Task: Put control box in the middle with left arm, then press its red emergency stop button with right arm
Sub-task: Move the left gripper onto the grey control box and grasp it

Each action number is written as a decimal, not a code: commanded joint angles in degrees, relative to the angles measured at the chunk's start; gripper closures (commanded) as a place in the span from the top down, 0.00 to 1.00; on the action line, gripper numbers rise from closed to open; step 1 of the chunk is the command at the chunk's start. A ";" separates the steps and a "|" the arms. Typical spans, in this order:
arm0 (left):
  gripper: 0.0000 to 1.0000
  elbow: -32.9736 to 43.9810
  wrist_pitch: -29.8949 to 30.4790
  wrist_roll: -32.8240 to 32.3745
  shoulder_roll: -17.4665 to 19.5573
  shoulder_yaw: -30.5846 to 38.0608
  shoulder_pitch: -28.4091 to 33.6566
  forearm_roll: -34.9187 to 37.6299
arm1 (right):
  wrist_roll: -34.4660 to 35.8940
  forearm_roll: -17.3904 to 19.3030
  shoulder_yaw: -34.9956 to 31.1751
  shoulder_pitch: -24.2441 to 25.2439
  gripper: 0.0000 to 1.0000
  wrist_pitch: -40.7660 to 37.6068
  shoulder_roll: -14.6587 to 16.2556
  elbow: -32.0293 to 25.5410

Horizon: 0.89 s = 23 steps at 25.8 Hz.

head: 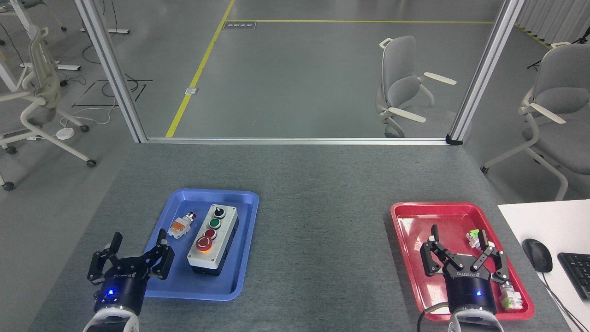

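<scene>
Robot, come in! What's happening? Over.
Both claws open, left, right. Box in blue tray, untouched. Middle bare.

Lower edge of frame cuts off both arms below the wrist; left claw [138, 246] covers the near-left rim of the blue tray [239, 203], and right claw [458, 240] hides part of the red tray [405, 221] floor and partly masks the small green-white parts [474, 236] there, too small to identify. Control box [213, 240]: its far side wall is hidden, and markings on the red emergency stop button [203, 243] are too small to read. At the right edge, the keyboard [576, 274] is cropped, as is the chair [557, 106] at upper right.
</scene>
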<state>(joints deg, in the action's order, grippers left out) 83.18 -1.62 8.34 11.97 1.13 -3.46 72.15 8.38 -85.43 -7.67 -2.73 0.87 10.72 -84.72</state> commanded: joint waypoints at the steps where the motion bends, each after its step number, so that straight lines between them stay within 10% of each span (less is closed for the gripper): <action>1: 0.99 -0.03 0.04 0.62 -0.01 -0.07 0.03 -0.08 | 0.06 0.00 0.11 -0.08 0.99 0.01 0.97 0.00; 15: 0.99 4.01 0.04 0.54 -2.03 -3.15 2.66 0.27 | 0.06 0.00 0.02 0.45 0.99 0.01 0.44 0.08; 23: 0.99 -4.08 -5.85 0.19 -6.34 -10.27 2.40 16.00 | 0.06 0.00 0.11 0.36 0.99 0.01 0.35 0.09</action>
<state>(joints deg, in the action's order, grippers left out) 82.60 -6.29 8.93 7.30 -7.60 -0.57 83.91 8.45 -85.43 -7.67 -2.36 0.87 11.09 -84.65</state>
